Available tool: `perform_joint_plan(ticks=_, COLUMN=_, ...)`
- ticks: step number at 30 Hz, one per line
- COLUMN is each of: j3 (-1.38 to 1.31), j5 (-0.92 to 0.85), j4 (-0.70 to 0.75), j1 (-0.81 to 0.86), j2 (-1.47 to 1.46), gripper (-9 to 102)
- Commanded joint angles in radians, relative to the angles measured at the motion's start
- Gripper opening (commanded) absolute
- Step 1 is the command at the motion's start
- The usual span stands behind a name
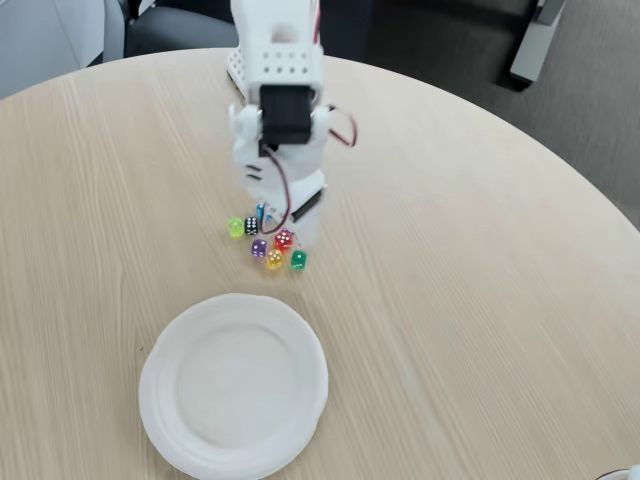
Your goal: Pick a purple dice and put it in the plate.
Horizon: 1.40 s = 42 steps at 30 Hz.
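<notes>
On the round table [480,300] I see the white plate [234,385] empty and the arm [280,110] lowered over the dice cluster. The purple dice [259,247] lies free among them, so I judge I'm at the reach. I cannot tell whether the gripper [275,215] fingers are spread; next I must centre them on it.

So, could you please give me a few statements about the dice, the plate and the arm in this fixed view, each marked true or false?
1. The plate holds no dice. True.
2. The purple dice lies on the table, outside the plate. True.
3. The plate is blue. False: it is plain white.
4. The gripper is down among the cluster of dice. True, though whether it is open or shut cannot be told.
5. The green die sits in the plate. False: it lies on the table beside the yellow die.
</notes>
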Motion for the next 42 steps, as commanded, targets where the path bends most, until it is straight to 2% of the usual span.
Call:
perform_joint_plan(ticks=1, j3=0.023, j5=-0.018, j4=0.006, j1=0.02, j2=0.008, gripper=23)
perform_joint_plan(ticks=14, j3=0.028, j5=-0.04, j4=0.006, j1=0.089, j2=0.008, gripper=23)
perform_joint_plan(ticks=25, j3=0.026, j5=0.058, j4=0.006, j1=0.064, j2=0.006, gripper=22)
perform_joint_plan(ticks=37, j3=0.026, j5=0.117, j4=0.003, j1=-0.069, j2=0.006, gripper=21)
perform_joint_plan(ticks=42, j3=0.026, j5=0.118, j4=-0.003, j1=-0.069, j2=0.006, gripper=16)
